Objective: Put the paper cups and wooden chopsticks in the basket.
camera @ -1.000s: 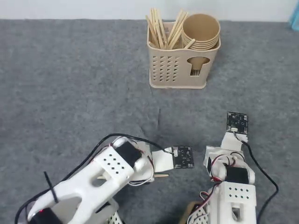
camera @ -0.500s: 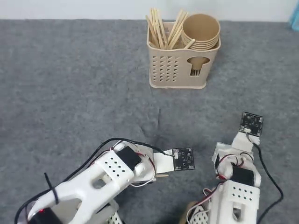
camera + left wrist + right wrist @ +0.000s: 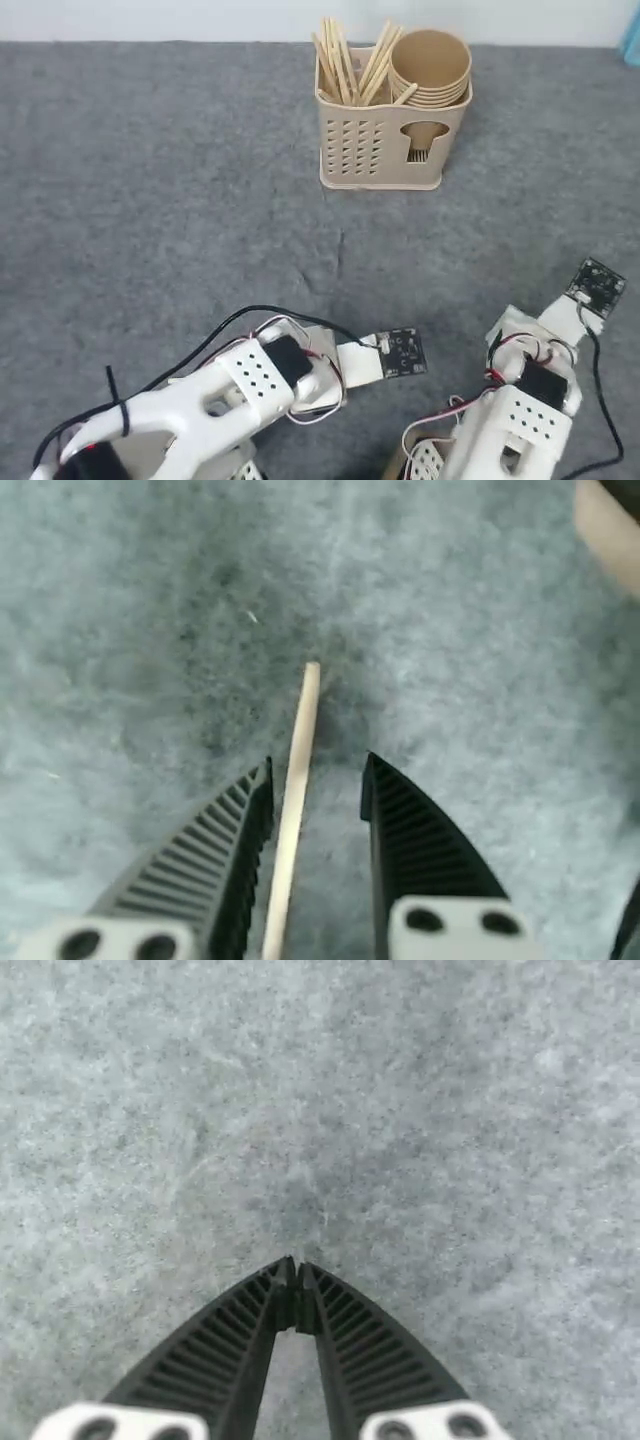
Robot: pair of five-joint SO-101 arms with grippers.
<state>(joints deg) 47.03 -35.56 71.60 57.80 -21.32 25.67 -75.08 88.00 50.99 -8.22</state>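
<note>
High view: the basket (image 3: pixel 380 140) stands at the far edge of the grey mat (image 3: pixel 150 200), with stacked paper cups (image 3: pixel 432 62) and several chopsticks (image 3: pixel 345 60) upright inside it.

Left wrist view: the left gripper (image 3: pixel 315 780) is spread, and 1 loose chopstick (image 3: pixel 297 770) lies on the mat between its fingers.

Right wrist view: the right gripper (image 3: pixel 297 1295) has its tips pressed together over the mat.

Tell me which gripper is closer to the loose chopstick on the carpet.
Left. The left gripper straddles the wooden chopstick, with its jaws open on either side. The right gripper is shut over bare carpet, apart from it.
</note>
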